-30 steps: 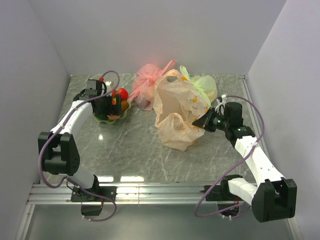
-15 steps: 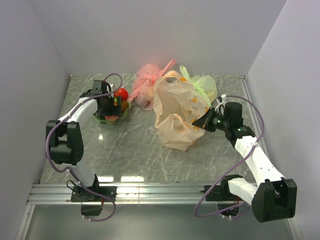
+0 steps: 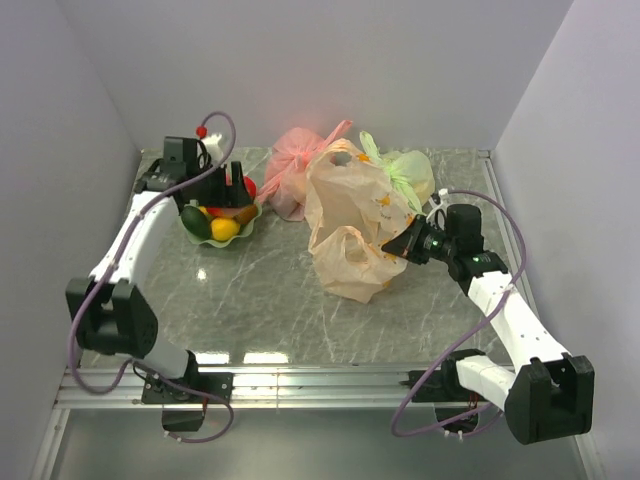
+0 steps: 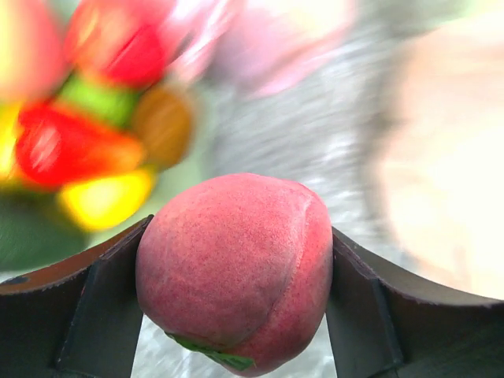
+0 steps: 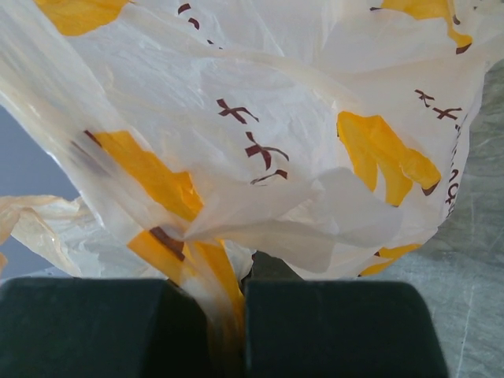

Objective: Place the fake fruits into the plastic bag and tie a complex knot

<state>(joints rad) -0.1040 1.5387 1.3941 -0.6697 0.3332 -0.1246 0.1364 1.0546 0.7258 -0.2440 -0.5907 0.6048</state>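
Plastic bag (image 3: 350,220) | right claw (image 3: 393,248) clamps it | left claw (image 3: 236,190) grips peach (image 4: 236,260) | pink bag (image 3: 290,170) behind

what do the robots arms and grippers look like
White shell links with black joint blocks on both the left arm and right arm. A purple cable loops along each. The left gripper and right gripper are black, with flat, blocky fingers.
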